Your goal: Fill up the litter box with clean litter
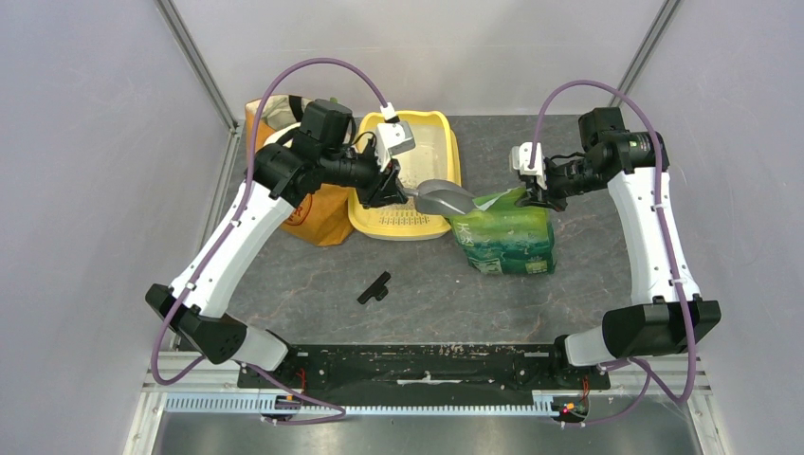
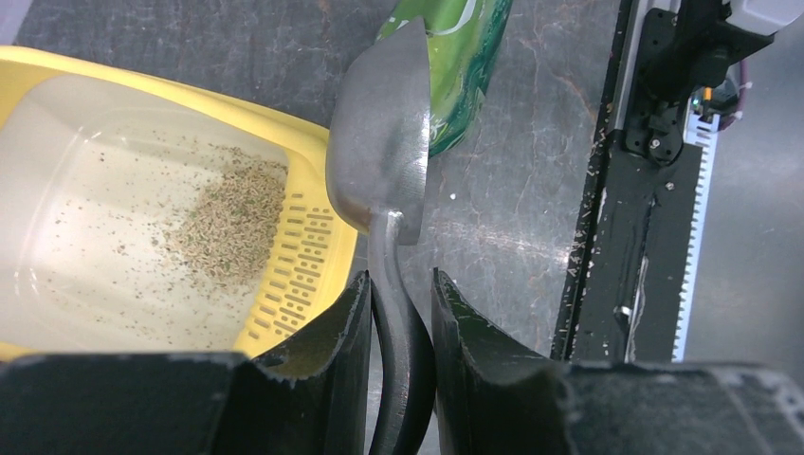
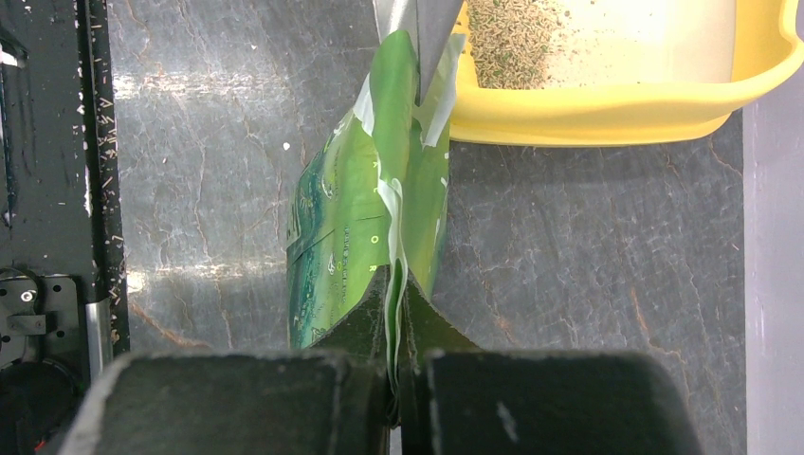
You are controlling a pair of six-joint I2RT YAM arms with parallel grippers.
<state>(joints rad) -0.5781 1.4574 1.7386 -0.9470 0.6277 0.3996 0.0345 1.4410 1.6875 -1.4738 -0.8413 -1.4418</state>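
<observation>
The litter box is sitting at the far side of the bench, roughly in the middle, with its slotted strip pointing back toward the arms; the clean litter is lying in a small speckled heap in the pale basin, right up against that strip, with loose grains scattering over the floor around it; most of the basin is showing bare.

Just outside the strip end, a greyish plastic scoop is hanging over the bench between the box and a green foil bag, its bowl tip poking at the bag's opened top; can't tell whether anything's sitting in the bowl. The left end effector is pinching the scoop's thin handle, with the fingers pressing in on either side of it.

The right end effector is squeezing together on the bag's top edge, clamping the foil flat and holding that side up; the bag is standing on the bench just right of the box, close, though I can't tell if they're touching.

An orange paper bag is standing against the box's left side, partly hiding behind the left arm; a small black part is lying by itself nearer the arm bases, well apart from everything else.
</observation>
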